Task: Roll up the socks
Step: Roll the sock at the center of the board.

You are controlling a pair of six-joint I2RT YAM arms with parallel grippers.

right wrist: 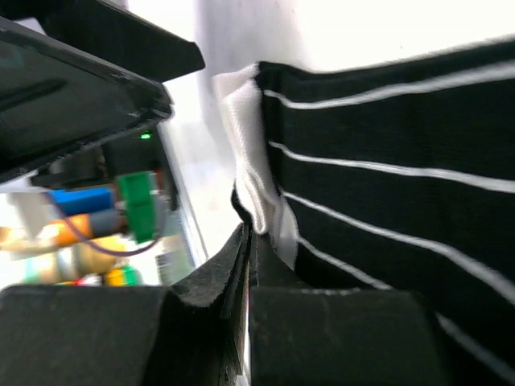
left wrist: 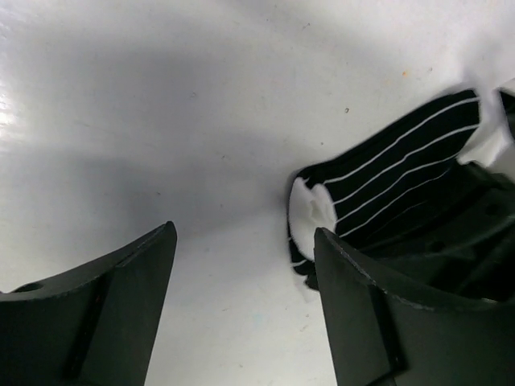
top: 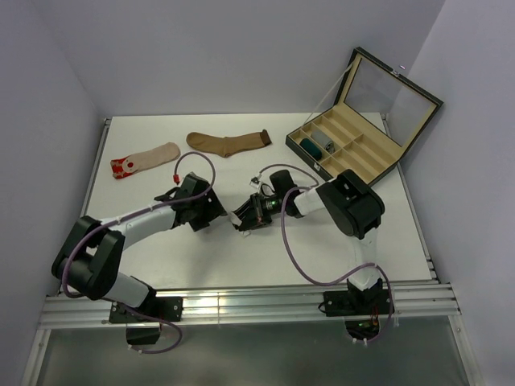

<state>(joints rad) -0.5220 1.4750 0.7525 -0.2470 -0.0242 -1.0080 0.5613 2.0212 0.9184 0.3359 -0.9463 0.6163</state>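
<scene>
My left gripper [left wrist: 245, 233] stood wide, nothing between its fingers, only bare table [left wrist: 161, 121]. In the left wrist view the black striped sock [left wrist: 402, 173] lay just off that gripper's right finger, past its tip, white end nearest.

My right gripper [right wrist: 246, 257] was pinched tight, its 2 fingers meeting. The sock's white-edged end ran down into the seam between them. Only the right wrist view showed that.

The top view hid this sock almost fully under both grippers, which sat nearly tip to tip. It alone showed the rest:
- The brown sock [top: 229, 143] and beige red-toed sock [top: 145, 159] lay flat beyond my left gripper, well apart from it.
- An open box [top: 378, 157] stood beyond my right gripper.
- A teal roll [top: 310, 148] and a grey roll [top: 325, 142] sat at the box end nearest that gripper.
</scene>
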